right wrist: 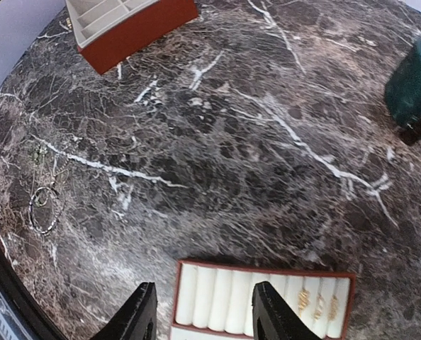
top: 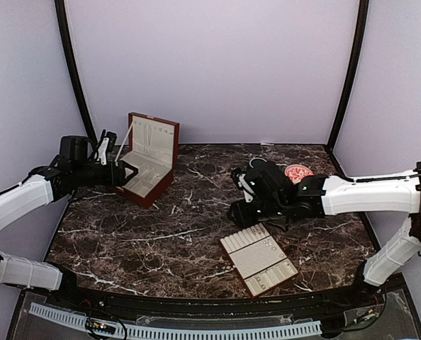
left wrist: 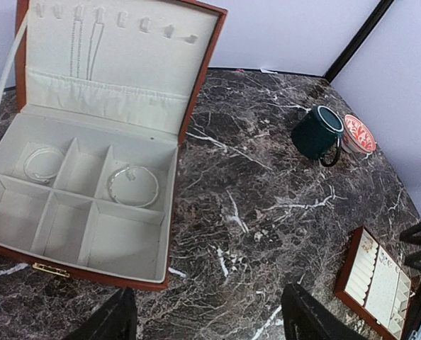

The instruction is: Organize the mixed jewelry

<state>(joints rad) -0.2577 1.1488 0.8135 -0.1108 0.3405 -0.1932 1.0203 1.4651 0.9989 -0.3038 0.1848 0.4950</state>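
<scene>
The right gripper (right wrist: pixel 203 301) is released: in its wrist view the two fingers stand apart with nothing between them, hanging over the far edge of the slotted tray (right wrist: pixel 217 294). A few gold rings (right wrist: pixel 313 301) sit in the tray's rolls, just to the gripper's right. One loose bangle (right wrist: pixel 44 209) lies flat on the dark surface (right wrist: pixel 232 142), out to the gripper's left and a little ahead, well apart from the tray. Being a round hoop, it has no long axis to line the fingers up with, so I judge that any approach angle will do, though a thin ring lying flat probably calls for pinching across its rim. Farther ahead and to the left is a corner of the wooden box (right wrist: pixel 136 25). The mug (right wrist: pixel 416 81) stands ahead to the right.

The left gripper (left wrist: pixel 209 312) is also released and empty, with the open box just in front of it. Two bangles (left wrist: pixel 132 185) lie there in separate compartments, and chains (left wrist: pixel 83 46) hang in the lid.

Only the right wrist view shows the loose bangle. In the top view it is lost among the pale veins, and the left wrist view looks away from it. It seems to lie towards the left arm's side, but I cannot tell which arm is nearer.
</scene>
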